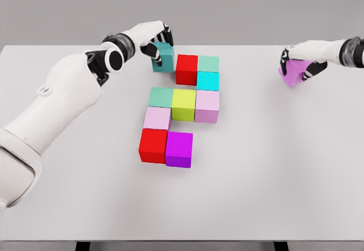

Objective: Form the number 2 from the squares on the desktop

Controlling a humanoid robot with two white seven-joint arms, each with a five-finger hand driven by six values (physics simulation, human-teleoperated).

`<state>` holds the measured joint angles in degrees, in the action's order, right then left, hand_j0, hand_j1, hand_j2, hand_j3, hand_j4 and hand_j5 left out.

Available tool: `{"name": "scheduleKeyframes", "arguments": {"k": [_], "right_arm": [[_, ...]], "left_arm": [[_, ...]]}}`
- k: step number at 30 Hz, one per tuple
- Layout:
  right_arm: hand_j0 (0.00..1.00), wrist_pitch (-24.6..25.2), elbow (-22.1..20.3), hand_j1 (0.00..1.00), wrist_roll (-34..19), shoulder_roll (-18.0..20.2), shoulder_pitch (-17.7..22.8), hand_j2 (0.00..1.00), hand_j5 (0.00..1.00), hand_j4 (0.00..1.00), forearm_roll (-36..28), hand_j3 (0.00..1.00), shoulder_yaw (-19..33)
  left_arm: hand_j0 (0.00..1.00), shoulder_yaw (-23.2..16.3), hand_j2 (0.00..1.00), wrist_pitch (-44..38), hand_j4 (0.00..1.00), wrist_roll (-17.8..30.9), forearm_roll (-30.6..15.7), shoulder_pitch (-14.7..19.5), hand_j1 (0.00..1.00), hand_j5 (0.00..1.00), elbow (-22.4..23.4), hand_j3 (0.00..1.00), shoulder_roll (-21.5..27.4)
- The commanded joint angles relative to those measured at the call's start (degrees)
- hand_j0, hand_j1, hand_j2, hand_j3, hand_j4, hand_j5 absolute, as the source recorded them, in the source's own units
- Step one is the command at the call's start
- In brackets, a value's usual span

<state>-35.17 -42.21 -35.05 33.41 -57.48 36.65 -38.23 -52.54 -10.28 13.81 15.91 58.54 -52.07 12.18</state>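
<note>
While most of the figure already lies on the white tabletop, two cubes are held by the hands in the head view. The left hand curls its fingers over a teal cube at the far left, tilted slightly and just beside the red cube of the top row. That row continues right with a mint cube, and a cyan cube sits just nearer. The middle row reads green, lime, pale pink; below its left end lies a pink cube, then a red one with a magenta cube touching its right side. The right hand grips a violet cube at the far right, well apart from the rest.

By my judgement the bottom row lacks its right end, so the violet cube belongs beside the magenta one. The risks: the teal cube, set down askew, may shove the red neighbour and skew the top row; the right arm's long sweep inward could clip the cyan or pale pink cube; and a loose grip on either cube could drop it onto the figure.
</note>
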Motion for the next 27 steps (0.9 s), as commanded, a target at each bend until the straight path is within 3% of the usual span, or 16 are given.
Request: {"name": "scheduleKeyframes", "arguments": {"k": [1, 5, 8, 10, 13, 16, 19, 21, 24, 27], "right_arm": [[0.41, 0.17, -4.80, 0.41, 0.05, 2.88, 0.09, 0.41, 0.41, 0.41, -3.33, 0.41, 0.17], [0.43, 0.17, -8.58, 0.43, 0.05, 5.61, 1.49, 0.43, 0.43, 0.43, -7.46, 0.43, 0.17], [0.45, 0.17, -16.76, 0.45, 0.05, 10.18, 4.39, 0.45, 0.45, 0.45, -11.60, 0.45, 0.35], [0.46, 0.17, -19.48, 0.46, 0.05, 11.59, 5.54, 0.46, 0.46, 0.46, -13.61, 0.46, 0.44], [0.47, 0.17, -27.56, 0.47, 0.05, 14.22, 7.91, 0.47, 0.47, 0.47, -15.73, 0.47, 0.35], [0.47, 0.17, -32.58, 0.47, 0.05, 15.72, 9.32, 0.47, 0.47, 0.47, -17.57, 0.47, 0.17], [0.47, 0.17, -41.80, 0.47, 0.05, 18.18, 11.95, 0.47, 0.47, 0.47, -17.66, 0.47, 0.26], [0.47, 0.17, -45.67, 0.47, 0.05, 18.79, 12.83, 0.47, 0.47, 0.47, -17.66, 0.47, 0.09], [0.49, 0.17, -48.14, 0.49, 0.05, 18.79, 13.62, 0.49, 0.49, 0.49, -17.75, 0.49, -0.44], [0.49, 0.17, -53.05, 0.49, 0.05, 18.79, 13.71, 0.49, 0.49, 0.49, -17.66, 0.49, -4.40]], "left_arm": [[0.43, -0.11, 0.43, 0.44, 0.43, -0.10, 0.26, 0.00, 0.43, 0.43, -0.05, 0.43, -0.05], [0.45, -0.20, 0.45, 1.14, 0.45, -0.10, 0.26, -0.09, 0.45, 0.45, -0.05, 0.45, 0.03], [0.56, -0.20, 0.56, 2.46, 0.56, -0.01, 0.26, -0.09, 0.56, 0.56, -0.05, 0.56, 0.03], [0.59, -0.20, 0.59, 2.55, 0.59, -0.01, 0.26, -0.09, 0.59, 0.59, -0.05, 0.59, 0.12], [0.68, -0.20, 0.68, 2.55, 0.68, -0.01, 0.26, -0.09, 0.68, 0.68, -0.05, 0.68, 0.21], [0.70, -0.11, 0.70, 2.55, 0.70, -0.01, 0.17, -0.18, 0.70, 0.70, 0.04, 0.70, 0.21], [0.71, -0.20, 0.71, 2.55, 0.71, -0.01, 0.17, -0.18, 0.71, 0.71, 0.04, 0.71, 0.21], [0.72, -0.20, 0.72, 2.55, 0.72, -0.01, 0.17, -0.26, 0.72, 0.72, 0.04, 0.72, 0.30], [0.76, -0.20, 0.76, 2.55, 0.76, -0.01, 0.17, -0.44, 0.76, 0.76, 0.13, 0.76, 0.21], [0.78, -0.20, 0.78, 2.55, 0.78, -0.01, 0.09, -0.53, 0.78, 0.78, 0.13, 0.78, 0.21]]}}
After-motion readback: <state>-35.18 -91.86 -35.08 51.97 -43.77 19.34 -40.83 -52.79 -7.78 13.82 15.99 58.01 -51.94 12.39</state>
